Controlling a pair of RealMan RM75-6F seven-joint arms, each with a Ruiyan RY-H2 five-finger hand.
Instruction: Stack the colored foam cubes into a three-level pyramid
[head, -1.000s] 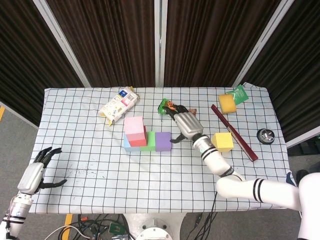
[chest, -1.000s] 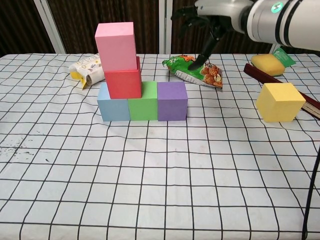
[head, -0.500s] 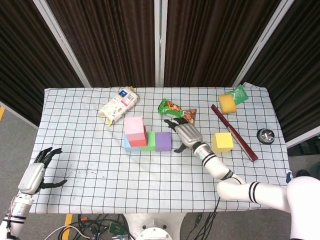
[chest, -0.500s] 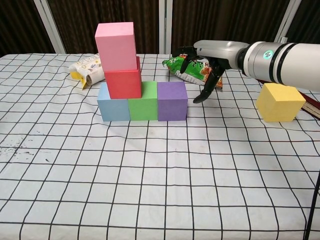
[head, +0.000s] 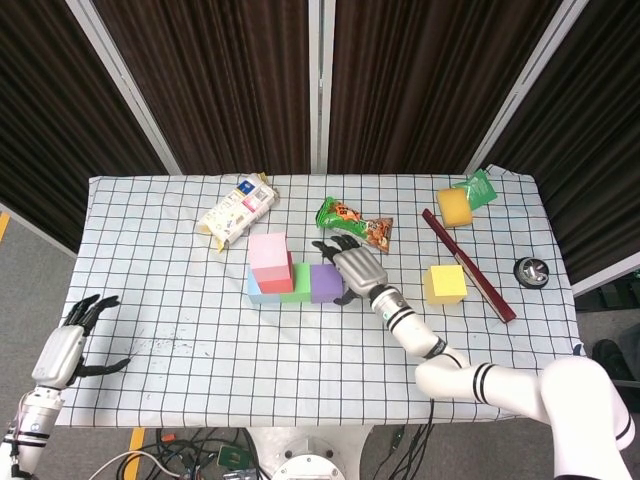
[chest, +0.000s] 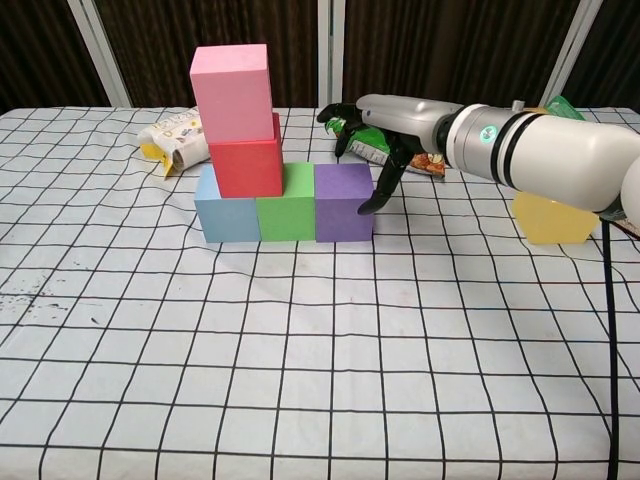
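Right hand (chest: 372, 150) dropped from above the snack bag (head: 355, 220) and swung left; it now sat at the purple cube's (chest: 344, 202) right side, fingers (chest: 378, 195) apart, holding nothing, one fingertip at or just off the cube face, contact not clear. Left hand (head: 68, 340) stayed idle over the surface's (head: 200, 360) left edge, fingers apart, empty. Stack status: base row of blue (chest: 226, 212), green (chest: 286, 205) and purple was touching in line; red (chest: 245, 160) sat on the second level over blue/green; pink (chest: 232, 92) was already on red. So the second level was one cube short, and pink sat off-centre for an apex. Yellow cube (head: 445, 283) lay well apart to the right, near the dark red bar (head: 468, 265). Likely remaining: place yellow beside red, re-centre pink on top. Cracker pack (head: 236, 210) and sponge (head: 455, 206) were clutter at the back.
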